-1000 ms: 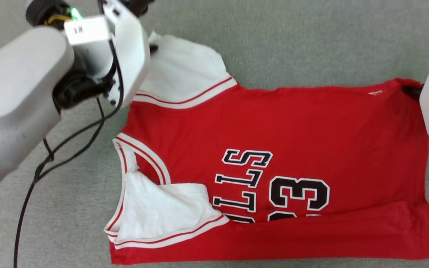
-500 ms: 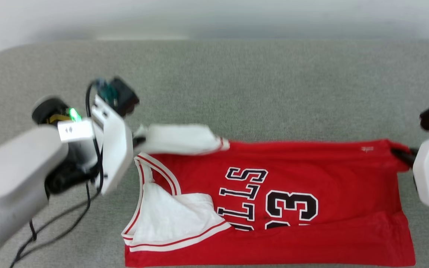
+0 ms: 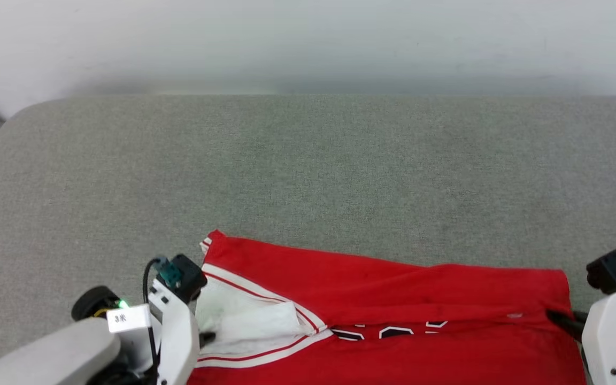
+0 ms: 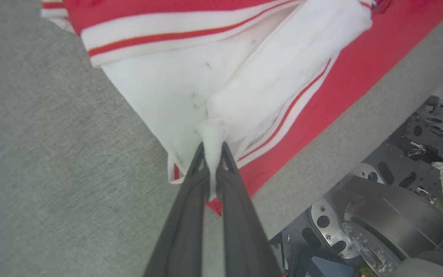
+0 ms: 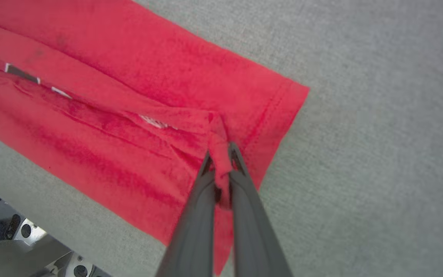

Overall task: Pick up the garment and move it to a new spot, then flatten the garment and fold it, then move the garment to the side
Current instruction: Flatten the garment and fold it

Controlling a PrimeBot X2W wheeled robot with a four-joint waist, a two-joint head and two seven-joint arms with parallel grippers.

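The left claw (image 4: 212, 149) and right claw (image 5: 220, 154), seemingly wide apart, are pinched shut.

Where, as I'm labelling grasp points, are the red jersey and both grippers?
red jersey (image 3: 393, 278), head view, on its folded red body.
left gripper (image 4: 212, 148), left wrist view, between fingertips pinching white cloth.
right gripper (image 5: 220, 151), right wrist view, between fingertips pinching red cloth.

The garment (image 3: 393, 283) is coloured red, with a white sleeve (image 3: 244, 321), white-and-red striped trim (image 3: 265, 350) and black white-outlined lettering (image 3: 391, 333), while the desk (image 3: 308, 171) is covered in plain heathered grey.
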